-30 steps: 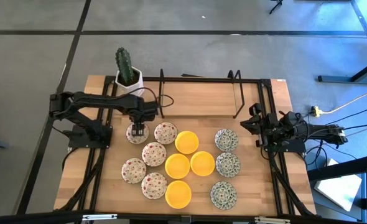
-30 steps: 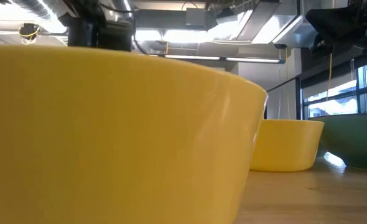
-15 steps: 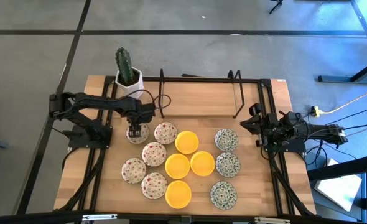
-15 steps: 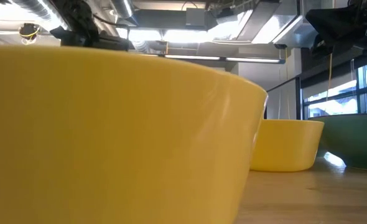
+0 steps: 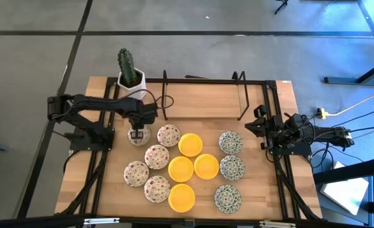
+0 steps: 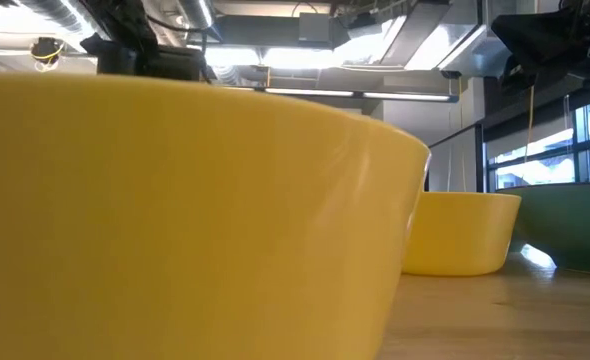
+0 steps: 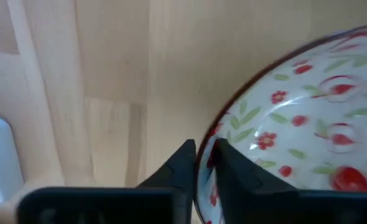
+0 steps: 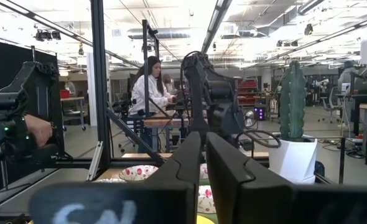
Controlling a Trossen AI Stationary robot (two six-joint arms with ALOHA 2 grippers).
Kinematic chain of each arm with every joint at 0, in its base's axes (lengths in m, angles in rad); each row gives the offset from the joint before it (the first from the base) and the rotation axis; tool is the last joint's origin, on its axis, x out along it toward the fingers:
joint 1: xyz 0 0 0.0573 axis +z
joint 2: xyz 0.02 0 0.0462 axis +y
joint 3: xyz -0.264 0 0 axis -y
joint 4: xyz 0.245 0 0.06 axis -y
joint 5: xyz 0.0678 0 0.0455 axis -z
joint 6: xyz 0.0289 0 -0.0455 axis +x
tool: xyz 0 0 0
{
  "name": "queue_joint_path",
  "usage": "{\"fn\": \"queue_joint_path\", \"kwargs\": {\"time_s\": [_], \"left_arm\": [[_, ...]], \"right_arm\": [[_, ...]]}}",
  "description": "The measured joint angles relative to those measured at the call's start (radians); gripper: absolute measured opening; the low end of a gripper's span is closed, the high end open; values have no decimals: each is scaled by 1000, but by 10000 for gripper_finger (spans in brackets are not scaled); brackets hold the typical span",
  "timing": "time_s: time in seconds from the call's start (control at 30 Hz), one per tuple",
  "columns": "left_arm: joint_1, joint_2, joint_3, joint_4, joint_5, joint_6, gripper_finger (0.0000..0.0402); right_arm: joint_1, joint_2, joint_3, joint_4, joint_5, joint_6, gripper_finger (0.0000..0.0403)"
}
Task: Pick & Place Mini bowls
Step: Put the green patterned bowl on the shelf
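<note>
Low view: a plain bright yellow round mini bowl (image 6: 175,220) fills the near frame, second yellow bowl (image 6: 460,232) behind it at right. High view: left claw (image 5: 137,133) at centre left, fingers pinched on the rim of the cream red-floral mini bowl (image 5: 141,136) on the wooden table (image 5: 199,101). Remaining floral, yellow and grey-green patterned bowls sit clustered mid-frame. Right claw (image 5: 258,126) parked at right edge, fingers together, holding nothing. Green cactus in white faceted pot (image 5: 130,75) upper left.
</note>
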Motion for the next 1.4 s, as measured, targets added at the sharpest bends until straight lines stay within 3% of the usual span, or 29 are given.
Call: {"fn": "queue_joint_path", "kwargs": {"time_s": [0.23,0.53,0.77,1.0,1.27,1.4], "left_arm": [[-2,-71,-7,0,12,-4,17],[-2,-265,-2,-17,-37,-37,5],[-51,-353,98,-37,-47,-51,5],[-160,-372,243,-26,-121,-42,6],[-291,-372,316,229,-182,54,6],[-325,-361,318,412,-331,55,6]], "right_arm": [[0,0,0,0,1,-1,30],[0,0,0,-1,0,-1,30],[0,0,0,-8,1,-1,30],[0,0,0,-8,1,-1,30],[0,0,0,-8,1,-21,30],[0,0,0,-8,1,-22,30]]}}
